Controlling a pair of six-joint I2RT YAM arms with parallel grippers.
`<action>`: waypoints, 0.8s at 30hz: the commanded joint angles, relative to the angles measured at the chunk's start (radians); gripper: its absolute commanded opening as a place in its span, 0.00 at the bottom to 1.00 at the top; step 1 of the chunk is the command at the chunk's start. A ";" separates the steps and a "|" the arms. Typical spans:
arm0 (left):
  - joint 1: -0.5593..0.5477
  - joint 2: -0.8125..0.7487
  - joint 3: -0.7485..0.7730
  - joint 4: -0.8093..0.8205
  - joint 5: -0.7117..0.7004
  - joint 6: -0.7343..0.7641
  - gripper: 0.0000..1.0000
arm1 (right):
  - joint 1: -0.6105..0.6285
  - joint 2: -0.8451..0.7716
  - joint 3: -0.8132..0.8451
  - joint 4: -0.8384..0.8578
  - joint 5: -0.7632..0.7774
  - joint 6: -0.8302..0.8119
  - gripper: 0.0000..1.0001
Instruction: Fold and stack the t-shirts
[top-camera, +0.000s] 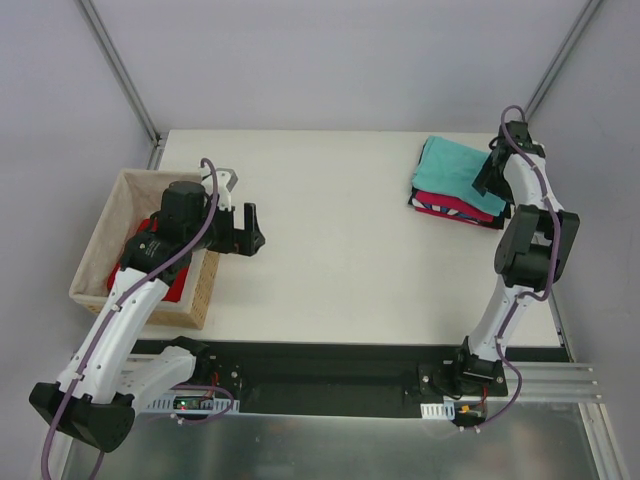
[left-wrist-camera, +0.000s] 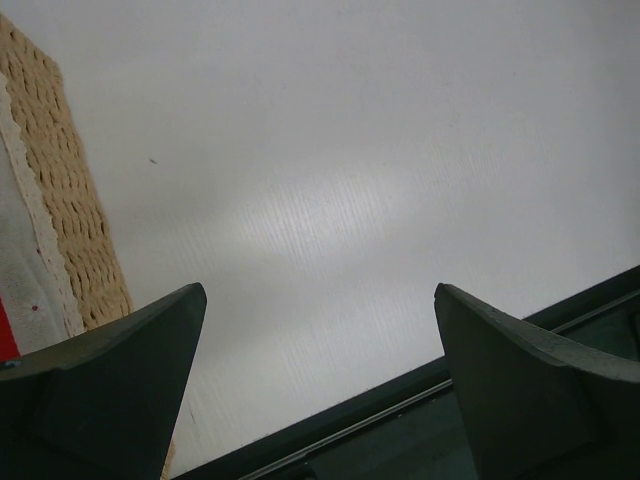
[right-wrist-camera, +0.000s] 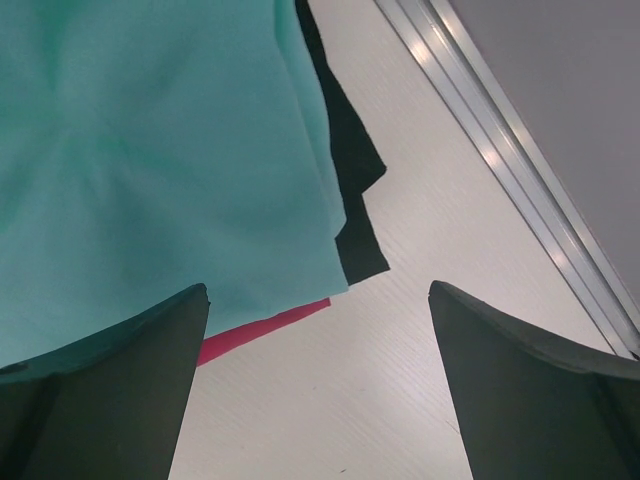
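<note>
The table (top-camera: 340, 250) spreads under both my grippers. The wicker basket (top-camera: 200, 292) sits just beside my left gripper (left-wrist-camera: 320, 300), on the wrist side. Those fingers stand wide and empty over bare tabletop. The red t-shirt (top-camera: 170, 288) lies bunched inside the basket, its long axis hidden by my arm, and my left arm is far nearer to it. My right gripper (right-wrist-camera: 318, 300), also spread and empty, hovers at the folded stack (top-camera: 455, 190): teal shirt (right-wrist-camera: 150, 150) on top, magenta-pink one (right-wrist-camera: 265, 330) and black one (right-wrist-camera: 350, 160) beneath.

White table (top-camera: 340, 250) between plain grey walls (top-camera: 330, 60).
</note>
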 joint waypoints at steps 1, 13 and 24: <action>-0.021 -0.019 -0.001 0.026 0.005 -0.005 0.99 | -0.026 -0.081 -0.014 -0.039 0.054 -0.009 0.97; -0.049 -0.039 -0.010 0.022 -0.028 0.004 0.99 | -0.060 -0.055 -0.108 -0.016 0.092 -0.015 0.97; -0.049 -0.017 -0.004 0.017 -0.050 0.007 0.99 | -0.069 0.057 -0.043 0.000 0.077 -0.020 0.97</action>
